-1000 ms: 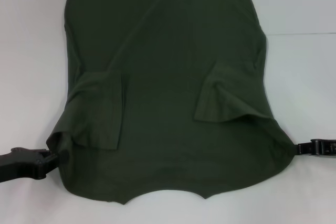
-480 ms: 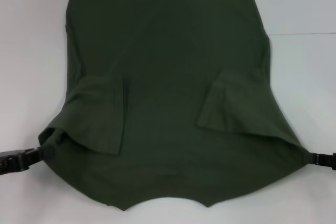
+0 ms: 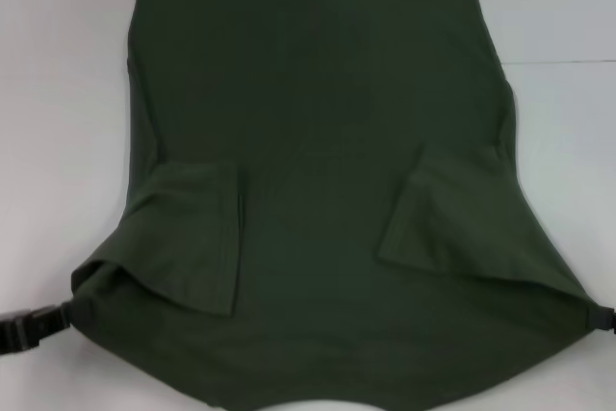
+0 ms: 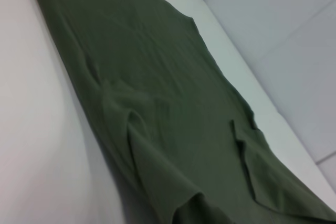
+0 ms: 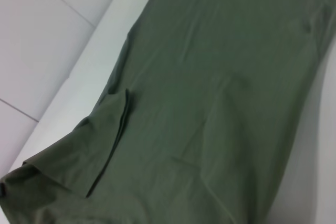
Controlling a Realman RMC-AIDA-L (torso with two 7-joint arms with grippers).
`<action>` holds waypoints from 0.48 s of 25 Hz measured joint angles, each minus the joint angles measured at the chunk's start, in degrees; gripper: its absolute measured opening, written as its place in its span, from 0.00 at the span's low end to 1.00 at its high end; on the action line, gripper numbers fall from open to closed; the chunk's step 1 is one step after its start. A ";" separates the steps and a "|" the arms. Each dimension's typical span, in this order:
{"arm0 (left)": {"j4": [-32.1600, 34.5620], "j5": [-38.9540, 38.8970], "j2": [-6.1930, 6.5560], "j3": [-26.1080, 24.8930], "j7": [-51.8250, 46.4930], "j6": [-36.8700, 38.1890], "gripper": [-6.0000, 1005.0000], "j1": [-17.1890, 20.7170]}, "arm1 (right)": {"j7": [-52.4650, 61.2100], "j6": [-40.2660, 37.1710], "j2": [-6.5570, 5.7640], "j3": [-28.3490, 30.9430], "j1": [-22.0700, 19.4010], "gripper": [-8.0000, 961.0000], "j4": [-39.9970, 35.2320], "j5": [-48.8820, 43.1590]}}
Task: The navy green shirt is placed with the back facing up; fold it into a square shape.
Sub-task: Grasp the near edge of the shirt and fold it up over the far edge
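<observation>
The navy green shirt point(image 3: 318, 141) lies plain side up on the white table point(image 3: 58, 93), hem far from me. Both short sleeves are folded inward, one on the left point(image 3: 192, 238) and one on the right point(image 3: 452, 228). My left gripper point(image 3: 67, 313) is shut on the shirt's near left shoulder corner. My right gripper point(image 3: 595, 317) is shut on the near right shoulder corner. The near edge is stretched between them and slightly raised. The collar edge is cut off at the picture's bottom. The shirt fills much of the left wrist view point(image 4: 157, 93) and the right wrist view point(image 5: 220, 77).
White table shows on both sides of the shirt, with a seam line at the right point(image 3: 568, 62). The wrist views show the table's far edge and a grey tiled floor point(image 4: 294, 35) point(image 5: 47, 35) beyond it.
Both grippers have moved outward and toward me, dragging the shirt nearer. The near edge is stretched wider and the collar notch has slid out of the picture's bottom.
</observation>
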 joint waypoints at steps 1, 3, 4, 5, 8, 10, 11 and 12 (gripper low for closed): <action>0.07 -0.04 -0.09 -0.01 0.02 0.85 0.05 0.39 | -0.41 -0.50 -0.03 0.19 -0.38 0.05 -0.04 0.00; 0.27 -0.20 -0.19 -0.38 0.19 2.57 0.05 1.17 | -1.43 -1.64 -0.04 0.64 -1.30 0.05 -0.08 -0.03; 0.31 -0.21 -0.23 -1.00 0.35 3.71 0.05 1.58 | -1.96 -2.23 -0.04 0.84 -1.72 0.05 -0.08 -0.08; 0.35 -0.15 -0.26 -1.70 0.46 4.68 0.05 1.90 | -2.43 -2.68 -0.04 1.03 -2.18 0.05 -0.09 -0.12; 0.70 0.01 -0.46 -2.74 0.64 6.46 0.05 2.93 | -3.88 -3.89 -0.04 1.35 -3.81 0.05 -0.07 -0.16; 1.01 0.02 -0.62 -2.96 0.97 7.43 0.05 3.75 | -4.51 -4.58 -0.03 1.64 -4.79 0.05 -0.02 -0.13; 1.05 0.03 -0.67 -3.02 1.09 7.65 0.05 4.03 | -4.85 -5.04 -0.02 2.01 -5.32 0.05 0.01 -0.13; 1.04 0.04 -0.70 -3.06 1.23 7.83 0.05 4.32 | -5.04 -5.30 -0.02 2.29 -5.67 0.05 0.03 -0.15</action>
